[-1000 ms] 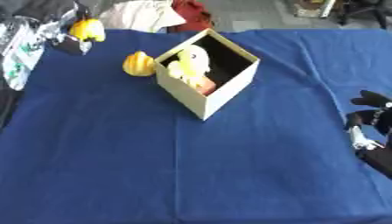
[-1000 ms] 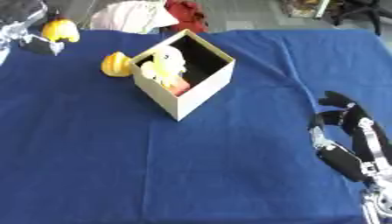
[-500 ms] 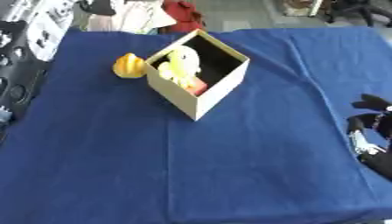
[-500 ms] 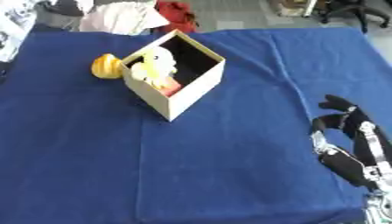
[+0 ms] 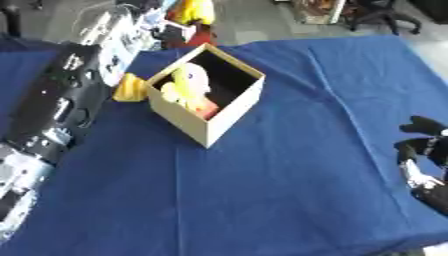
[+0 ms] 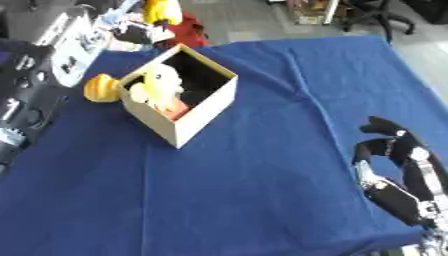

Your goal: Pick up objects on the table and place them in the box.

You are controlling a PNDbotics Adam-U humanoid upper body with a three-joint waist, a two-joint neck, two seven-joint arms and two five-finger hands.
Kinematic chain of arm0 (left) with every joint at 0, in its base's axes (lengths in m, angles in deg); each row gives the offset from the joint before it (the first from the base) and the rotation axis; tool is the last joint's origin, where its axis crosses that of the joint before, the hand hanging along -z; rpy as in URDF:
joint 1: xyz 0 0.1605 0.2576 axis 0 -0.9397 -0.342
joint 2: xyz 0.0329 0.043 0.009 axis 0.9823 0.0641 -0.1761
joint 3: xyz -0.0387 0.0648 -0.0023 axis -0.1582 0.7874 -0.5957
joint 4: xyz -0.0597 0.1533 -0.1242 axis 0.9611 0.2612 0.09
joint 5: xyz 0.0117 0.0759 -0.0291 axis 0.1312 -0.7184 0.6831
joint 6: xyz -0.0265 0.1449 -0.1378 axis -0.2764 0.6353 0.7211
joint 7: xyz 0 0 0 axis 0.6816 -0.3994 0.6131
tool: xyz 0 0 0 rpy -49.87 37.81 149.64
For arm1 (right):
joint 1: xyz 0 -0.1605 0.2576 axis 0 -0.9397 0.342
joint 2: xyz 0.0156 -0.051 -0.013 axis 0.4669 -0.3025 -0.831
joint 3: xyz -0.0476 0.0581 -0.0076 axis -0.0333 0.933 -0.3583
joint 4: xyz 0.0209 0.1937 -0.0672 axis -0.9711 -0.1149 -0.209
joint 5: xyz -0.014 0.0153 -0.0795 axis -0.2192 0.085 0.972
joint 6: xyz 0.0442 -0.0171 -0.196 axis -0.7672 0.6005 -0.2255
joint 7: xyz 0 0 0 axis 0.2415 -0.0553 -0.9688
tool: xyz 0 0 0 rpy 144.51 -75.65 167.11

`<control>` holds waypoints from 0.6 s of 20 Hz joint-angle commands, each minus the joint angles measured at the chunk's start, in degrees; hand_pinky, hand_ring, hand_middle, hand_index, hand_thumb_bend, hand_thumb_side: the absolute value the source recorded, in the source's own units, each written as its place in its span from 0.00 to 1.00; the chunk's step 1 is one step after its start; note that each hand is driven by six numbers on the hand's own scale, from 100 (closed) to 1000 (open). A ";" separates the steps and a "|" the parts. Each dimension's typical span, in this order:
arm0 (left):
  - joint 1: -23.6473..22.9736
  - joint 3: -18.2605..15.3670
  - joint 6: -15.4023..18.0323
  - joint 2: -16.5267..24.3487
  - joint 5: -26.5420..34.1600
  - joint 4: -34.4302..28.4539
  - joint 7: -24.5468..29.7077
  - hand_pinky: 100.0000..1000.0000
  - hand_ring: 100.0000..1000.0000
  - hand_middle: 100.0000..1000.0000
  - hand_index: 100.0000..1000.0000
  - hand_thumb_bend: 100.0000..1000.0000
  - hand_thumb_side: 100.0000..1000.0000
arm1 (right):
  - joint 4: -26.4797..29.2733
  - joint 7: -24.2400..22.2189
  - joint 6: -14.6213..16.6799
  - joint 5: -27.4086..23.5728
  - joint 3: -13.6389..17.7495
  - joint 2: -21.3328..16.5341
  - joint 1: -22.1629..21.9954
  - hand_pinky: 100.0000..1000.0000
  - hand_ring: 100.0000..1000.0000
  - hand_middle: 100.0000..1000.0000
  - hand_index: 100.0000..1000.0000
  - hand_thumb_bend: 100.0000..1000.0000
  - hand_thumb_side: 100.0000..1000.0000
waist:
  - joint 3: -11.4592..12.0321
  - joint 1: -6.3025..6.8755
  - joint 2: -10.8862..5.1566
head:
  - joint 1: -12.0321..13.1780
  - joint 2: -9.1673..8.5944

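1. Standing on the blue tablecloth (image 5: 289,165), the open cardboard box (image 5: 219,117) is in the upper left part of the table, turned so that one corner points toward the robot.
2. Inside the box lie soft toys: a pale yellow plush (image 5: 188,82) leans on the left inner wall, and something orange-pink (image 5: 206,107) is below it. What exactly they are cannot be told.
3. A yellow-orange rounded object (image 6: 102,88) lies on the cloth just beside the left outer wall of the box, outside of it. It seems to touch the wall.
4. The left arm (image 5: 52,107), black with silver parts, comes in along the left edge and reaches up past the box toward the far edge of the table. Its forearm passes close to the yellow-orange object.
5. The left hand (image 5: 122,27) is near the top left, beyond the box, among clutter; whether its fingers are spread or closed cannot be told.
6. The right hand (image 6: 398,170) hovers at the right edge of the table, well apart from the box. Its fingers are relaxed, slightly bent and pointing left, and they hold nothing.
7. Beyond the far edge of the table there is a yellow item in the left hand and a red item (image 5: 197,15) on the floor side.
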 commanded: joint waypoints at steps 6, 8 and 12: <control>0.71 0.16 1.79 -1.62 -2.14 1.99 0.56 0.71 0.54 0.55 0.75 0.18 0.00 | 0.43 -0.63 0.16 -0.60 -0.20 -0.35 0.85 0.66 0.63 0.72 0.87 0.00 0.24 | -0.40 0.15 0.18 | 0.41 -0.62; 0.54 0.44 2.24 -1.83 -2.49 2.00 1.21 0.72 0.57 0.60 0.82 0.14 0.00 | 0.43 -0.74 0.18 -0.65 -0.24 -0.33 0.87 0.66 0.63 0.72 0.87 0.00 0.24 | -0.44 0.18 0.22 | 0.42 -0.57; 0.22 1.00 3.14 -1.89 -3.05 1.42 2.69 0.74 0.63 0.69 0.90 0.24 0.13 | 0.43 -0.89 0.18 -0.63 -0.25 -0.33 0.89 0.66 0.63 0.72 0.87 0.00 0.24 | -0.39 0.24 0.26 | 0.37 -0.51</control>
